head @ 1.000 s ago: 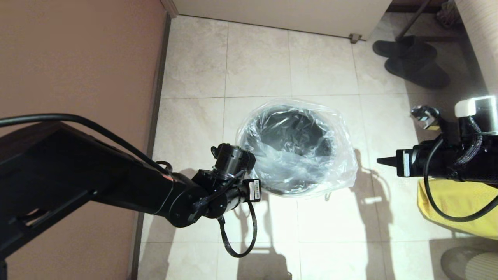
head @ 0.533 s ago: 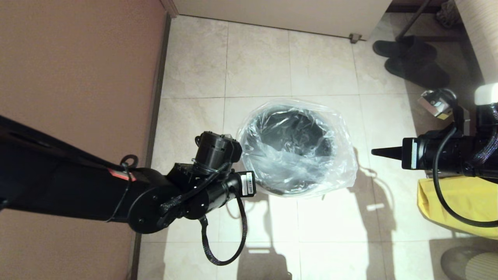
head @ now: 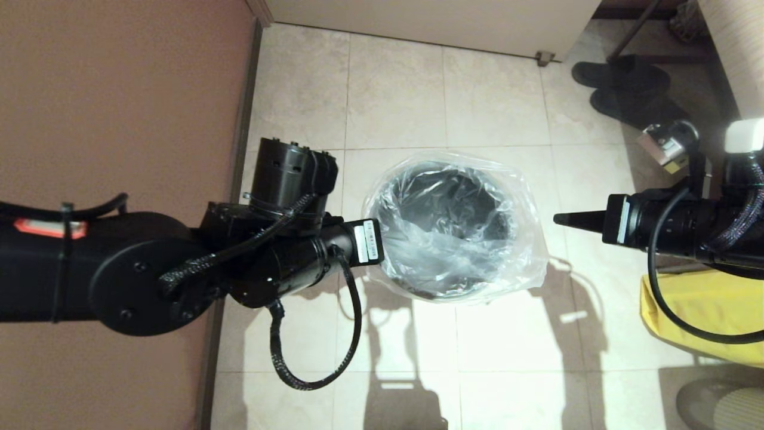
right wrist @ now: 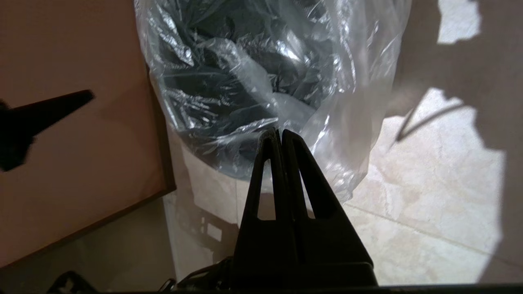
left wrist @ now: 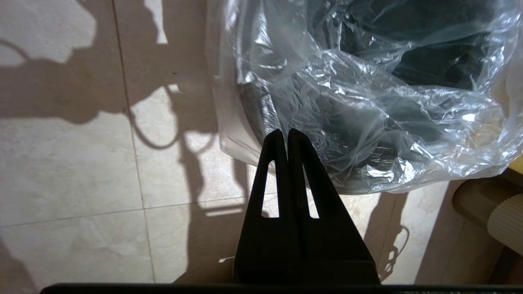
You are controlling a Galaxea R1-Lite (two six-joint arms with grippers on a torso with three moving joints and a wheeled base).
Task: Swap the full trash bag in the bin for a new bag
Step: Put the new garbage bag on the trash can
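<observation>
— Where's everything right now?

— The round dark grey bin [head: 450, 230] stands on the pale tiled floor [head: 394, 95], mid-room, and the thin clear crinkly plastic bag [head: 525, 263] is draped over its rim, mouth open, skirt bunched loosely down the outside

— And the arms?

— One each side, facing each other across the bin. The left gripper [left wrist: 284, 132] is pinched completely shut with nothing in it, its tip pointing at the bag's outer skirt on the wall side. In the head view its fingers are hidden behind the wrist, so I can't say whether they touch the plastic. The right gripper [head: 561, 219] is also closed tight and empty, a black spike aimed steeply down toward the bag's far flank, with a clear strip of floor between

— So which is nearer?

— The left, I'd judge; its wrist sits right up against the bag's edge. The bin's axis runs straight up, and both tips come at it slantwise from above

— Anything you can't make out?

— The rim itself, blurred under the film, so how evenly the bag is seated is hard to call. An opaque yellow bag [head: 704, 313] by the right arm is cut off at the edge
</observation>
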